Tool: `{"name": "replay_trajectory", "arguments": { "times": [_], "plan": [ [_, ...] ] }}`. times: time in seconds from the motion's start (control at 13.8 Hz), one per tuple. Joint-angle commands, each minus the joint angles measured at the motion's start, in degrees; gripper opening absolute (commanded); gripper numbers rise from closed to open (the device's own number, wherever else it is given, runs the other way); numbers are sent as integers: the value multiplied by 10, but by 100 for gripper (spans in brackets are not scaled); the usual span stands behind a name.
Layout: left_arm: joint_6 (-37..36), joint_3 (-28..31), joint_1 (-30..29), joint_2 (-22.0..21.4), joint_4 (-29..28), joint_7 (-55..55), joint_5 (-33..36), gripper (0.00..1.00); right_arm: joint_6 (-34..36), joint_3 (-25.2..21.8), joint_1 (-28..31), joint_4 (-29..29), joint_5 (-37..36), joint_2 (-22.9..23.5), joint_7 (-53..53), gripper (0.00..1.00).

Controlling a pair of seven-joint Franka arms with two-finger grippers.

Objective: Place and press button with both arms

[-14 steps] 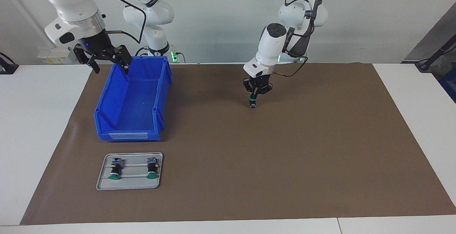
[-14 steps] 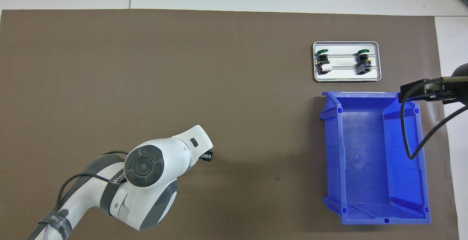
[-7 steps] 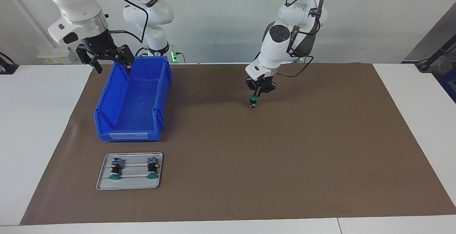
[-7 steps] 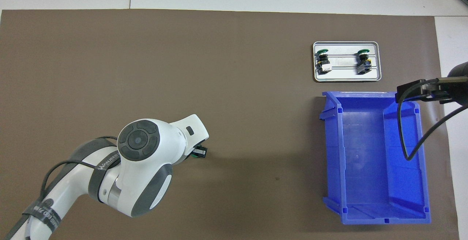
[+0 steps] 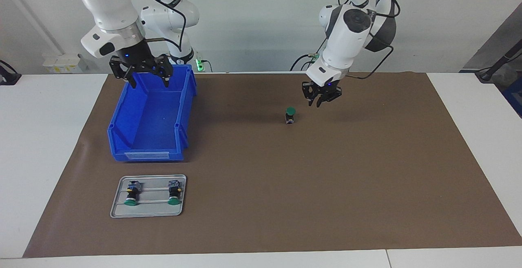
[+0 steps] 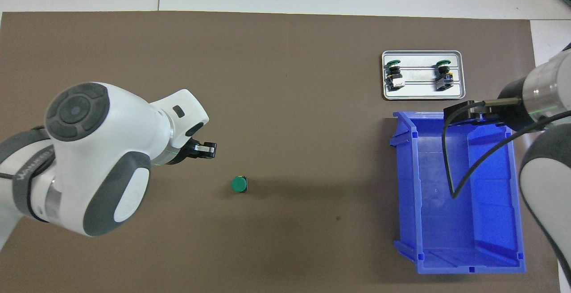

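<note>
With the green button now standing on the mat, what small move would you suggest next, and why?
Probably bring the right gripper from above the blue bin toward the button to press it. The button stands upright on the brown mat, cap up, free of both arms. The left gripper hangs empty in the air beside it, clear of the cap.

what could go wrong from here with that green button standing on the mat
The button stands upright and alone on the brown mat, on a small base under a wider green cap, so a slanted or off-centre press might tip it.

The left gripper hangs in the air just beside it, toward the left arm's end; a low sideways move could knock it.

The right gripper hovers over the blue bin; its route to the button may clip the bin's wall.
</note>
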State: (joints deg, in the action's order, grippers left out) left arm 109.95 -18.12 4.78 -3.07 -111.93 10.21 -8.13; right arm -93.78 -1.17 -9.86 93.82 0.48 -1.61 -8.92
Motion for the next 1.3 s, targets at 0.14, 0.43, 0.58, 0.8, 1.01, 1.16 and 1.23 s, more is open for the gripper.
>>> {"name": "replay_trajectory", "arguments": {
  "times": [0.14,0.43,0.58,0.8,1.01,1.16,1.23],
  "plan": [
    [-48,-1,-117,-57,8,-79,3,92,-96,-2,-90,83,12,-18,-122,100],
    [-110,2,-154,-68,49,-101,56,100,-157,-2,-227,81,4,35,-279,100],
    [-148,2,-156,-60,90,-101,65,100,-199,-2,-288,80,-1,71,-329,100],
    [-204,2,-162,-34,158,-99,65,100,-295,-2,-360,76,-27,142,-380,100],
    [-251,2,-161,-4,216,-99,80,100,-352,-2,-384,67,-31,192,-389,100],
    [-248,2,-164,-2,217,-99,86,100,-377,-3,-415,42,-63,251,-406,100],
    [-246,1,-173,-2,215,-100,93,100,-390,-2,-415,39,-89,268,-414,100]
  ]
}}
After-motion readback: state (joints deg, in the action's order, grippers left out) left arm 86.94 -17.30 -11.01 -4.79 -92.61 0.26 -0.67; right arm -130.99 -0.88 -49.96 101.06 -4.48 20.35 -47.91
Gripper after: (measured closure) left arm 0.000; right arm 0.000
